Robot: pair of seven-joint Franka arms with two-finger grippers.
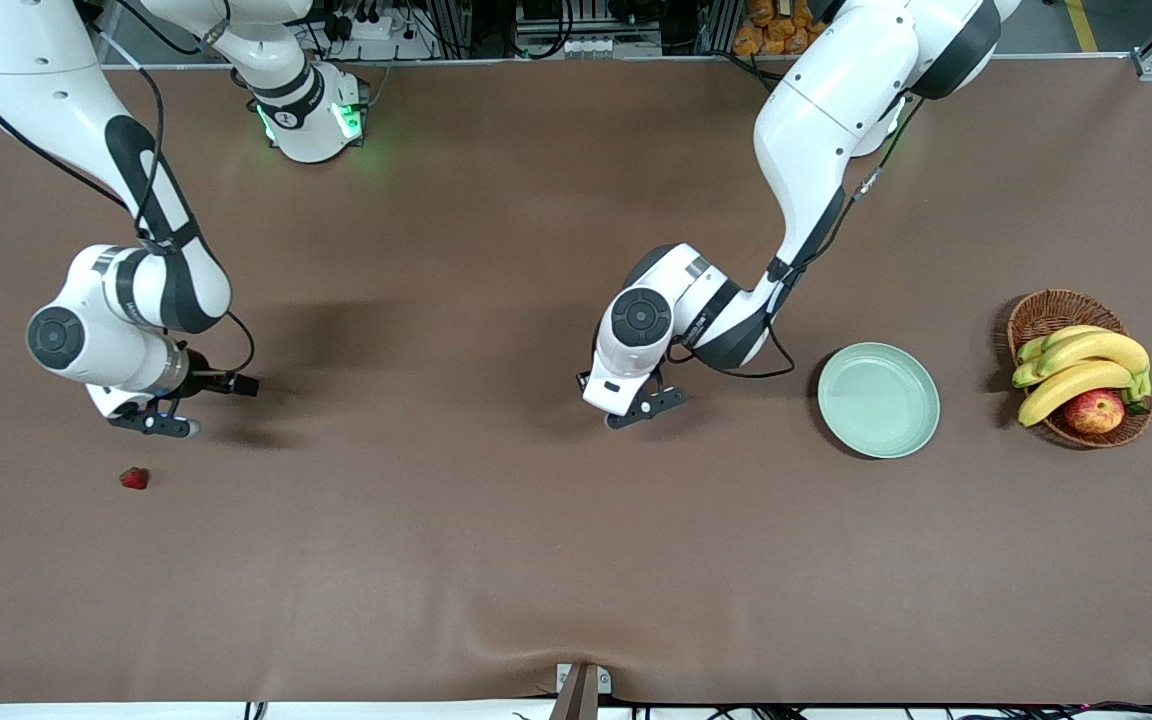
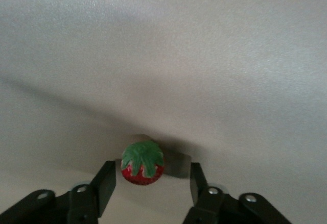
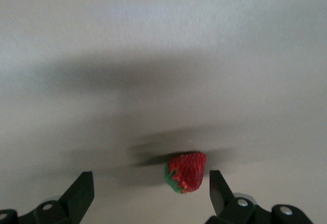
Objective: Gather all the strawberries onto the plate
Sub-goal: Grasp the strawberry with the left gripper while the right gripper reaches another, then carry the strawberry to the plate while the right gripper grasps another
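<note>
One strawberry (image 2: 142,164), red with a green cap, sits on the brown table between the fingers of my left gripper (image 2: 152,171). The jaws are partly drawn in, with a gap still showing on one side of the berry. In the front view this left gripper (image 1: 642,406) is low over the middle of the table and hides that berry. A second strawberry (image 1: 134,479) lies toward the right arm's end. My right gripper (image 1: 152,423) hangs open just above it, and the berry (image 3: 186,172) shows close to one finger (image 3: 216,183). The mint-green plate (image 1: 878,400) has nothing on it.
A wicker basket (image 1: 1044,312) with bananas (image 1: 1081,368) and an apple (image 1: 1094,411) stands beside the plate, toward the left arm's end of the table. The brown cloth buckles slightly at the table's edge nearest the front camera.
</note>
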